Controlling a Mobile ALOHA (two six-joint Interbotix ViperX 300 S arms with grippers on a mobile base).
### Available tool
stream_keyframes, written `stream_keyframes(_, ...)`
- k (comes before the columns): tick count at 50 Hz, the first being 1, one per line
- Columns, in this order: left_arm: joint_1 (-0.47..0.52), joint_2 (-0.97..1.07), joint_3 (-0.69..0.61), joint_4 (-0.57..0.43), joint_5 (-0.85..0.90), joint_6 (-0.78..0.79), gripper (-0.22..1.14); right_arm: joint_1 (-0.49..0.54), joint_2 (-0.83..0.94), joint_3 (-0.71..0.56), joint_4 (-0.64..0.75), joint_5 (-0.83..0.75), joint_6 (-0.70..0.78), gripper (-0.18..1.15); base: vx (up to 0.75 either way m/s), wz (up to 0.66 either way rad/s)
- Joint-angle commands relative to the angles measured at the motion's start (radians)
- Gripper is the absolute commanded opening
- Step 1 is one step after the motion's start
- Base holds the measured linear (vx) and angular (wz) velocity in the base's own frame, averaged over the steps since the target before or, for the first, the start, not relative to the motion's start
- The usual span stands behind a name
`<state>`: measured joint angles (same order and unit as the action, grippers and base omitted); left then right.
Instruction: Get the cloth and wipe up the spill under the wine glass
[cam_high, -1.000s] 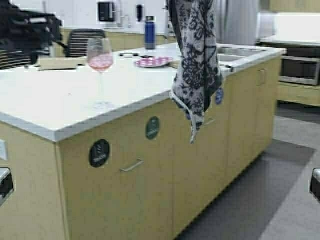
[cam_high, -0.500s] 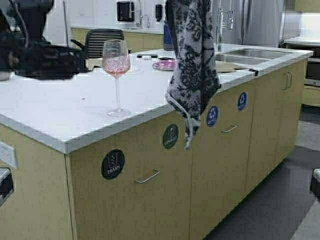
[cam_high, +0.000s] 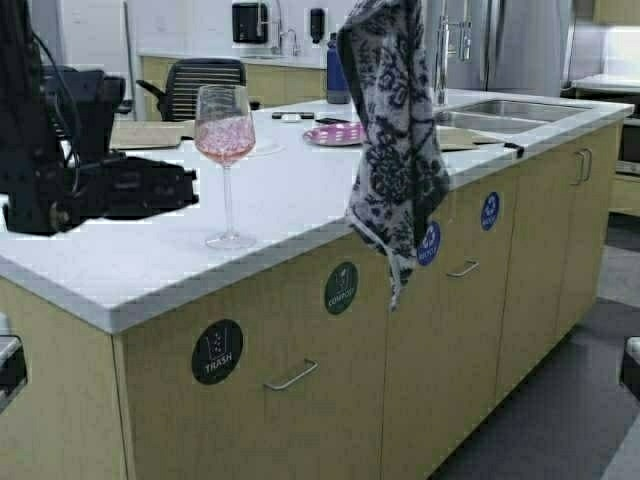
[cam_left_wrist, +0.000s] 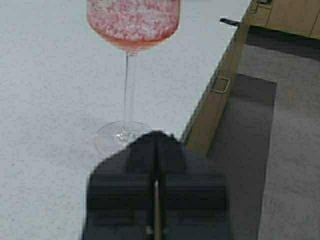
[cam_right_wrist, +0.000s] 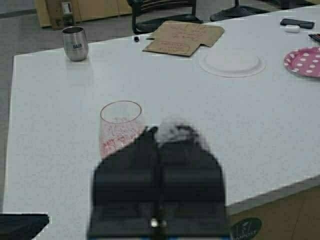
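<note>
Left claw (cam_left_wrist: 156, 145): fingers slightly open and opening, with nothing between them. It hovers low over the white counter (cam_high: 130, 255), on the left side of the scene, with its tip pointing at the wine glass (cam_high: 226, 160) and stopping just short of the foot. In the left wrist view the tip overlaps the near rim of the foot; whether they touch cannot be told.

Wine glass: upright on the counter, near the front edge, with pink liquid in the bowl. Foot flat on the surface.

Right claw (cam_right_wrist: 158, 136): raised high above the counter edge, right of the glass, and clamped on the cloth (cam_high: 395, 150). In the right wrist view a small tuft of pale fabric shows at the fingertips. In the high view the cloth hangs limp from the top of the picture, down past the counter edge and in front of the cabinet doors, clear of the glass.

Other items on the counter, farther back:
- pink dotted plate (cam_high: 334, 134)
- white plate (cam_right_wrist: 232, 63)
- flattened cardboard (cam_right_wrist: 184, 37)
- steel cup (cam_right_wrist: 75, 44), at the far corner
- sink (cam_high: 500, 112), far right
</note>
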<state>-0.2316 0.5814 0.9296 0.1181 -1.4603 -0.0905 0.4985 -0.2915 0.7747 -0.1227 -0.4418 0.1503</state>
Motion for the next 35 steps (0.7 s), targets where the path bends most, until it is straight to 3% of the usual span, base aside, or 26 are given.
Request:
stream_keyframes(1, -0.002, 0.025, -0.034, 0.015, -0.023, 0.002, 0.39, 0.002, -0.002, -0.014, 0.002, -0.012, 0.002, 0.07, 0.12, 0.00)
stream_keyframes(19, -0.002, 0.115, -0.100, 0.054, -0.064, 0.061, 1.00, 0.002, 0.008, -0.014, 0.002, -0.012, 0.005, 0.07, 0.12, 0.02)
stream_keyframes(35, -0.009, 0.183, -0.150, 0.074, -0.080, 0.061, 1.00, 0.003, 0.009, -0.011, 0.002, -0.012, 0.005, 0.07, 0.11, 0.02)
